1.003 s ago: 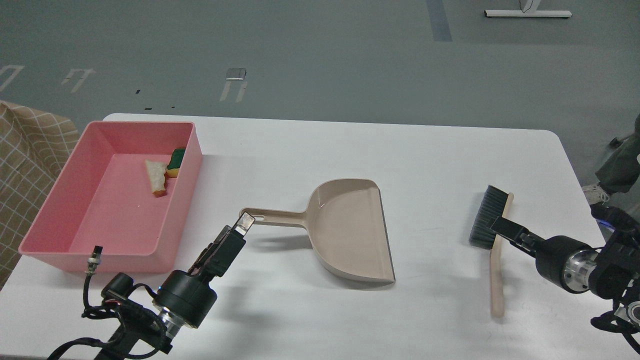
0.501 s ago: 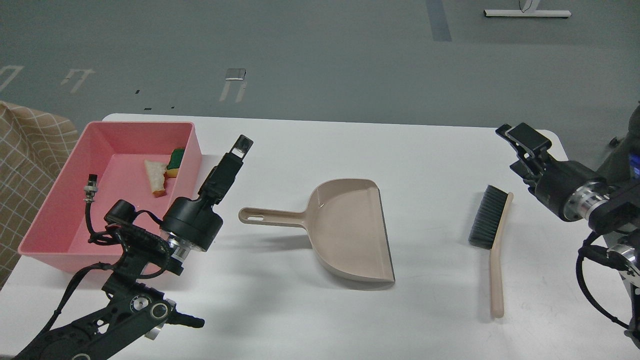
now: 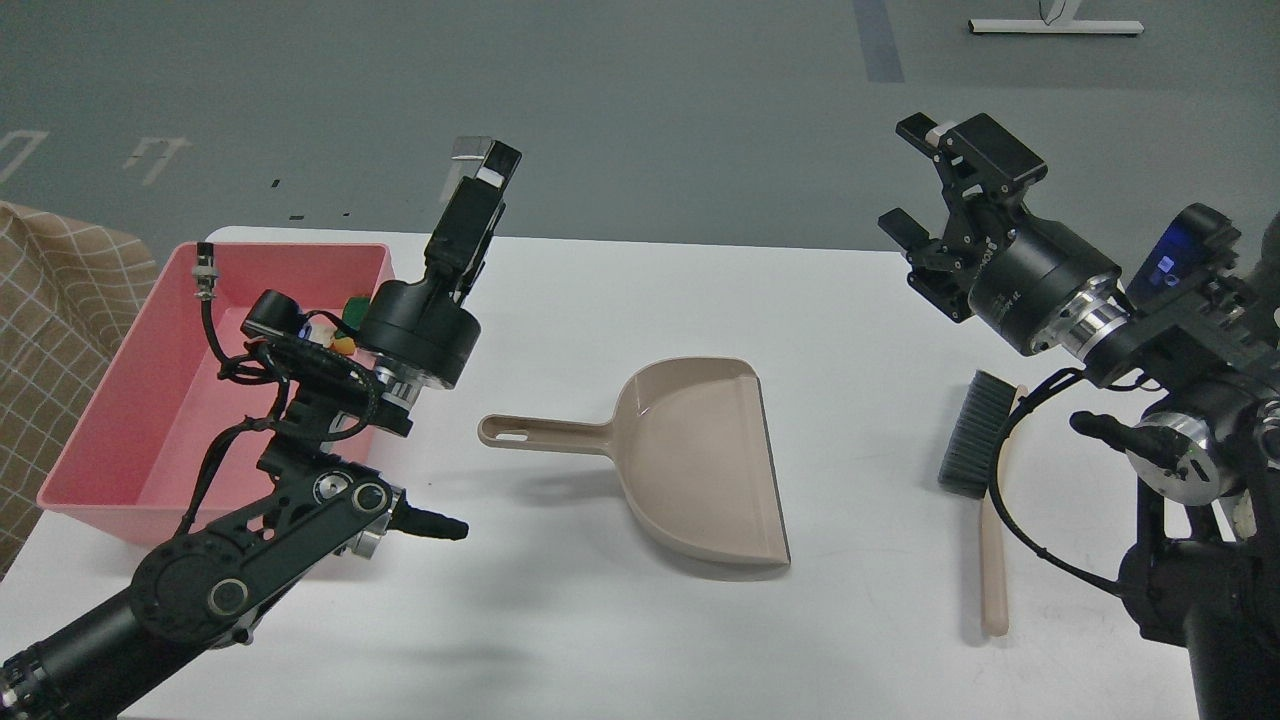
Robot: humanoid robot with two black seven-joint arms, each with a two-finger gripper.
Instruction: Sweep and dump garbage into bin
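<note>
The pink bin (image 3: 120, 400) stands at the table's left. Inside it, only a bit of the yellow sponge chunk (image 3: 344, 345) with its green side shows behind my left arm; the bread piece is hidden by that arm. My left gripper (image 3: 492, 170) is raised above the bin's right rim, seen edge-on, and holds nothing I can see. My right gripper (image 3: 915, 180) is raised high at the back right, open and empty, above the brush (image 3: 972, 435).
A beige dustpan (image 3: 700, 460) lies flat mid-table, handle pointing left toward the bin. The brush lies at the right with its beige handle (image 3: 990, 570) pointing toward me. A checked cloth (image 3: 50, 300) hangs beyond the table's left edge.
Both arms have risen. The left gripper left the dustpan handle's end and lifted up and back. The right gripper left the brush and lifted up and back. Dustpan and brush stay put.
</note>
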